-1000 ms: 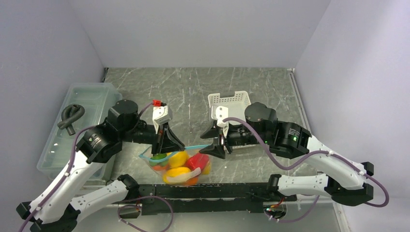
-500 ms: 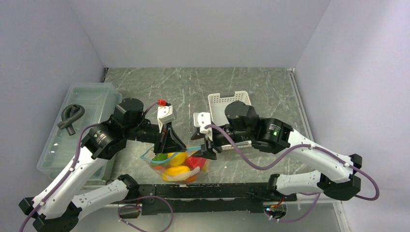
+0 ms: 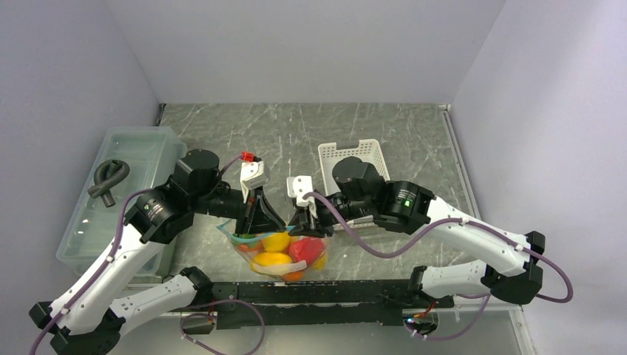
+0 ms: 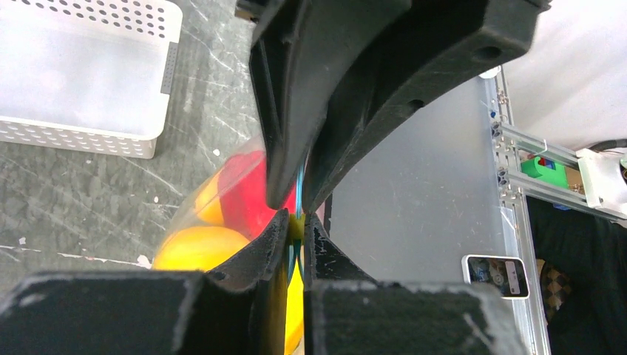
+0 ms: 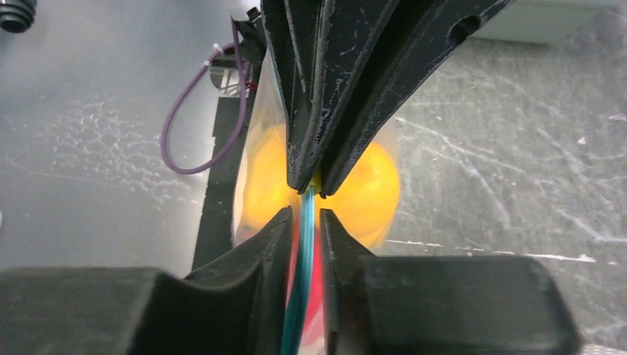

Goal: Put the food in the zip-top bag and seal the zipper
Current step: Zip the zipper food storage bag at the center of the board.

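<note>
The clear zip-top bag hangs low over the table's near edge, holding the food: yellow fruits, a red pepper and a green piece. My left gripper is shut on the teal zipper at the bag's mouth; in the left wrist view its jaws pinch the strip. My right gripper sits close beside it along the mouth. In the right wrist view the zipper runs between its fingertips, with a thin gap on each side.
A white perforated basket stands behind the right arm. A translucent lidded bin with a black hose on it sits at the left. The arms' mounting rail runs just below the bag.
My right gripper has slid left along the bag's mouth until it nearly meets the left gripper, and its jaws have narrowed around the zipper. The left gripper keeps its pinch.
</note>
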